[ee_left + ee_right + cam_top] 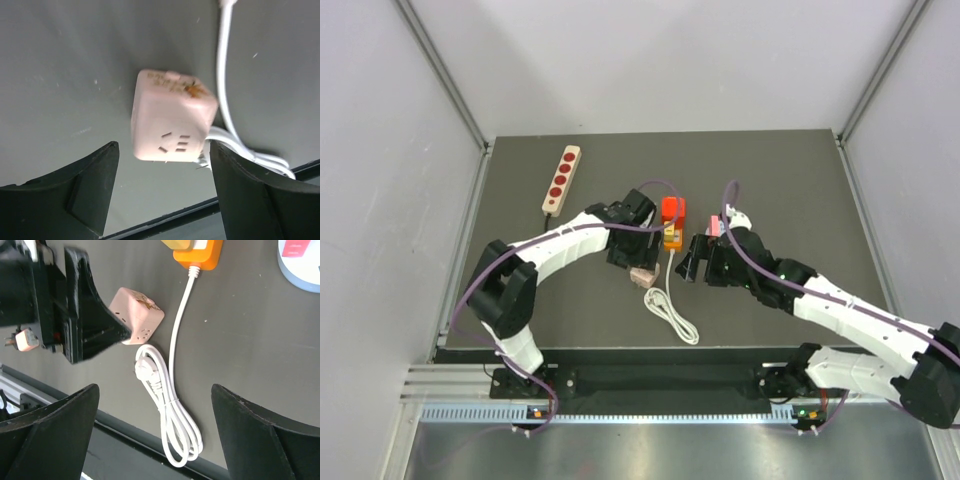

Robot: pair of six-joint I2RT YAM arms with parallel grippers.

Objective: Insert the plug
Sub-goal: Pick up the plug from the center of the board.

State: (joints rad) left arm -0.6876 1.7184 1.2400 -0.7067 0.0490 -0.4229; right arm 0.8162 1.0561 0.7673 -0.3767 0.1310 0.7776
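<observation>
The red plug (672,209) sits on the far end of the orange power strip (673,238), whose near end (199,253) shows in the right wrist view. Neither gripper touches the plug. My left gripper (637,260) hangs just left of the strip, open. Its dark fingers (90,185) stand wide apart, and a pink cube adapter (172,120) lies on the mat just beyond the tips, apart from them. My right gripper (693,260) is to the right of the strip, open and holding nothing, above the coiled white cord (167,410).
A beige strip with red sockets (560,179) lies at the back left. The white cord (670,308) runs from the orange strip toward the mat's near edge. The pink cube (642,275) lies left of the cord. A white round thing with a pink top (300,262) sits right of the orange strip.
</observation>
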